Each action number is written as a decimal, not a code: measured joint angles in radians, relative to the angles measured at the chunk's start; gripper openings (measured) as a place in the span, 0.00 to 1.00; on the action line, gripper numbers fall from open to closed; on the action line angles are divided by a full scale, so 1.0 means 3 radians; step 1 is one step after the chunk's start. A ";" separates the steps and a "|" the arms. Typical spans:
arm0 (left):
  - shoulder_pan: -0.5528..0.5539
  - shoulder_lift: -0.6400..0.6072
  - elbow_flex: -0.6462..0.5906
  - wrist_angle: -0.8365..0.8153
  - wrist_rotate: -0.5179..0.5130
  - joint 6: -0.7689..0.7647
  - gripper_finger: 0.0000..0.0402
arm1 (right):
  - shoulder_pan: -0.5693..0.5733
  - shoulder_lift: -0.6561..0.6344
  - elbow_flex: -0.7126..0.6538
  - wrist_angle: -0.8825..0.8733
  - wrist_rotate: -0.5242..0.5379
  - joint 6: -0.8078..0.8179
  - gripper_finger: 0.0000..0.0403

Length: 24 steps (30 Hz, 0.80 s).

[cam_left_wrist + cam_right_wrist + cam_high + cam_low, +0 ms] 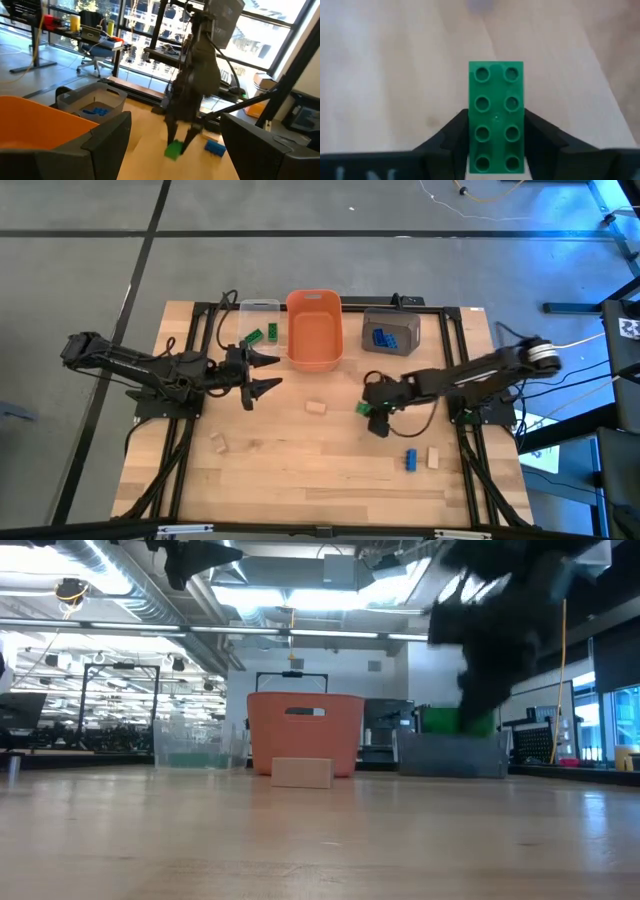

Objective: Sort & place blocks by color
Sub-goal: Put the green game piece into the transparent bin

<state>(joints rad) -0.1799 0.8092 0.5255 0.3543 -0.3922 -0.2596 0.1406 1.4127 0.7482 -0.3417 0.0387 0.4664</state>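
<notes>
My right gripper (372, 412) is at the table's middle right, shut on a green studded block (496, 90), which also shows in the low view as the green block (456, 721) in front of the grey bin. My left gripper (272, 373) hangs open at the table's middle left, by the orange bin's near left corner, holding nothing. On the table lie three tan blocks (316, 407), (218, 443), (434, 457) and a blue block (410, 459). Green blocks (258, 336) lie in the clear bin and blue blocks (380, 337) in the grey bin. My right gripper pinches the green block between its two fingers (454, 135), one on each long side (520, 145), at the end nearest the wrist. The fingers lie along the block, whose studded top faces the wrist camera. The block (174, 150) sits under the downward-slanting fingers, lifted clear of the table.
Along the far edge stand a clear bin (262, 307), an orange bin (314, 358) and a grey bin (404, 322), side by side. Bare wood lies across the near half of the table (310, 475). Black frame rails run down both sides.
</notes>
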 joint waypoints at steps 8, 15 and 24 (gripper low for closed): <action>0.0003 0.0016 0.0000 -0.0067 0.0273 0.0205 0.74 | -0.0003 -0.0623 -0.0288 0.1322 -0.0150 0.0348 0.35; 0.0003 0.0356 0.0000 -0.0138 0.0330 0.0909 0.74 | -0.0004 -0.0360 -0.0060 0.1974 -0.0381 0.0328 0.35; -0.0050 0.1184 0.0355 -0.0138 0.0521 0.1718 0.74 | -0.0003 0.0311 0.0487 0.1968 -0.0855 0.0245 0.35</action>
<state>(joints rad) -0.1948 1.1645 0.6320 0.3130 -0.2358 0.2559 0.1396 1.5060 0.8944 0.2488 -0.2176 0.5399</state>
